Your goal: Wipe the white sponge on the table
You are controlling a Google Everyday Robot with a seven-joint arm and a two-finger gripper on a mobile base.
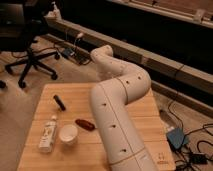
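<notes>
No white sponge shows plainly on the wooden table [145, 117]. The white things on it are a round cup-like object [68, 134] and a white bottle [48, 133] lying at the front left. My white arm [117, 110] rises from the bottom of the view, bends at an elbow [135, 82] and folds back to its last link [102, 53] above the table's far edge. The gripper is hidden behind that folded end of the arm.
A black stick-like object [59, 102] and a red-brown object [85, 124] lie on the table's left half. An office chair [30, 57] stands at the back left. A blue box [176, 138] and cables lie on the floor at right. A long ledge [150, 57] runs behind.
</notes>
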